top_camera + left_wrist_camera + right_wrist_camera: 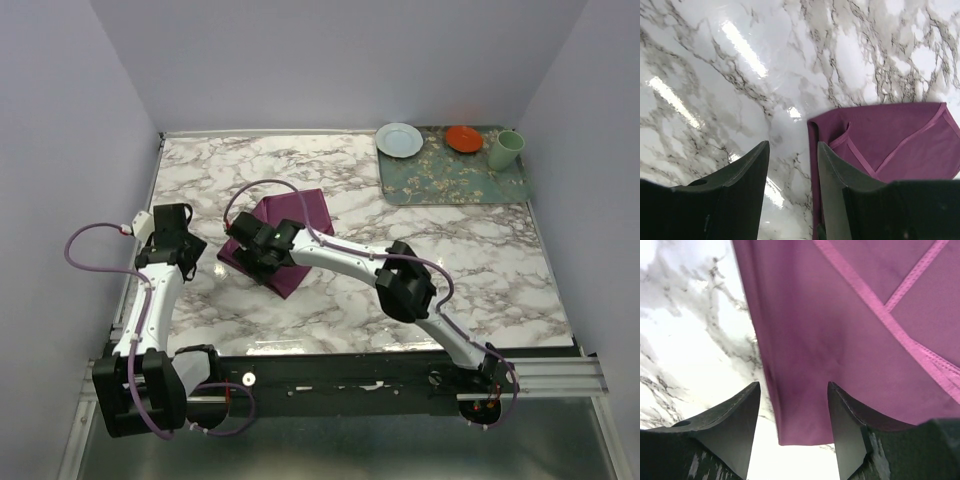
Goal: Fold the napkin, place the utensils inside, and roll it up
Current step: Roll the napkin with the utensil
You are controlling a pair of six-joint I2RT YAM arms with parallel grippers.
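Folded napkin [303, 212] lies on marble table [450, 270], left of centre. Right gripper [252, 245] over its near edge, fingers spread, gripping nothing (cloth beneath tips). Left gripper [187, 247] just beside napkin's left corner, fingers apart, empty.

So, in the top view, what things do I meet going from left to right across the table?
left gripper → napkin → pale blue plate → orange dish → green cup
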